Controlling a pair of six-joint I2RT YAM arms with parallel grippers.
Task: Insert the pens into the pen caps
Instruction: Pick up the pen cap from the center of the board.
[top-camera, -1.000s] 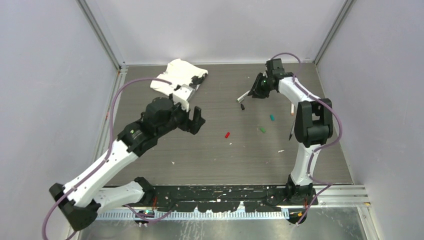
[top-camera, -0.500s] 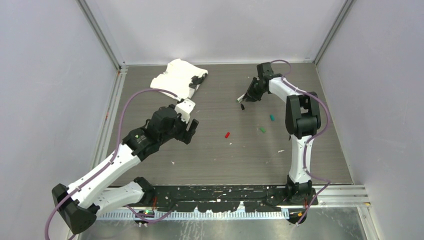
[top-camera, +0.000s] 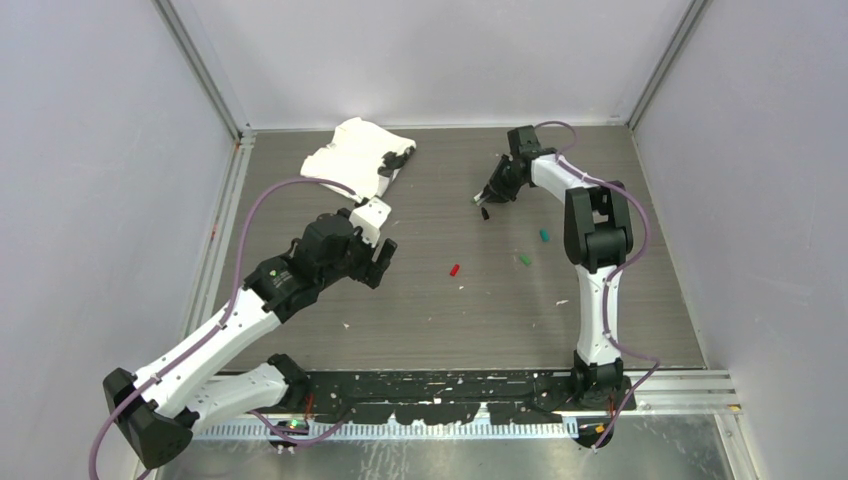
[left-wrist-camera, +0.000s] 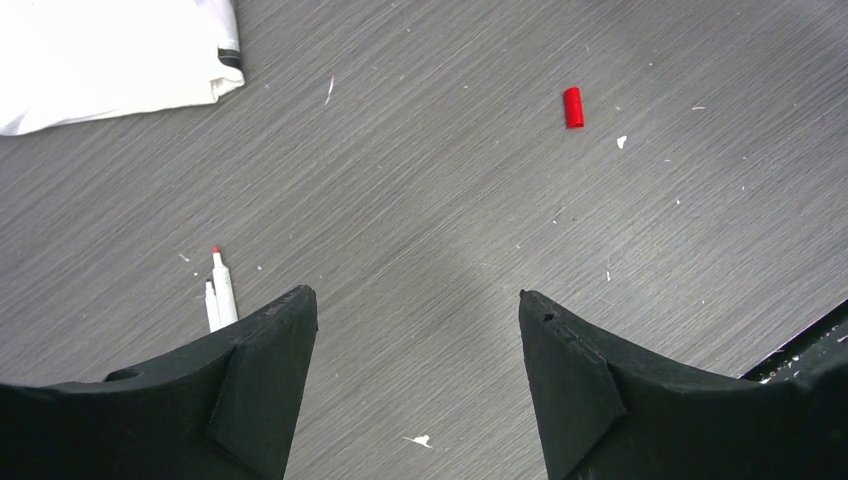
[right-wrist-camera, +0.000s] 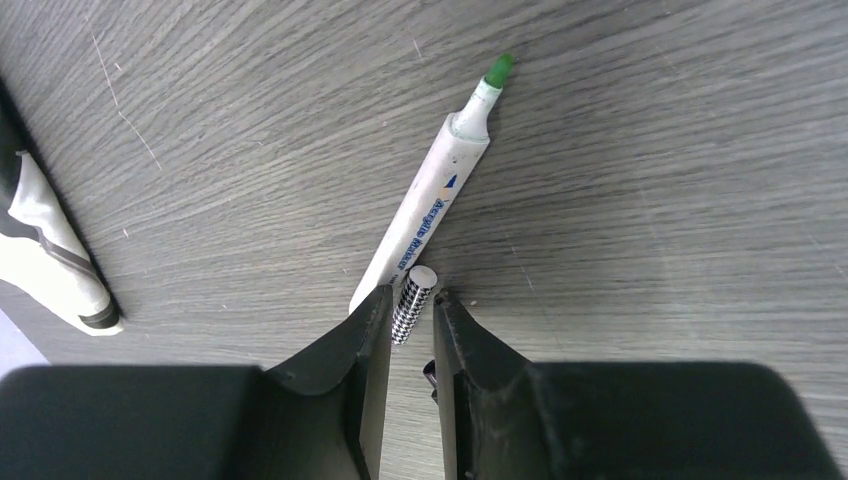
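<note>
My right gripper (right-wrist-camera: 411, 292) is part open around a slim dark pen with a black-and-white check pattern (right-wrist-camera: 410, 312), low over the table at the back (top-camera: 497, 190). A white pen with a green tip (right-wrist-camera: 432, 210) lies touching it. A black cap (top-camera: 486, 213) lies just beside them. The teal cap (top-camera: 544, 236), green cap (top-camera: 524, 260) and red cap (top-camera: 454, 270) lie apart mid-table. My left gripper (left-wrist-camera: 415, 295) is open and empty above the table. The red cap (left-wrist-camera: 572, 107) lies ahead of it to the right. Two white pens (left-wrist-camera: 222, 288), one red-tipped, lie by its left finger.
A crumpled white cloth (top-camera: 355, 160) lies at the back left and shows in the left wrist view (left-wrist-camera: 110, 50). Small white flecks dot the table. Grey walls close in the left, back and right sides. The black base rail (top-camera: 450, 385) runs along the near edge.
My right gripper has come down a little to the dark pen and is still part open round it. My left gripper has drawn back toward me and to the left.
</note>
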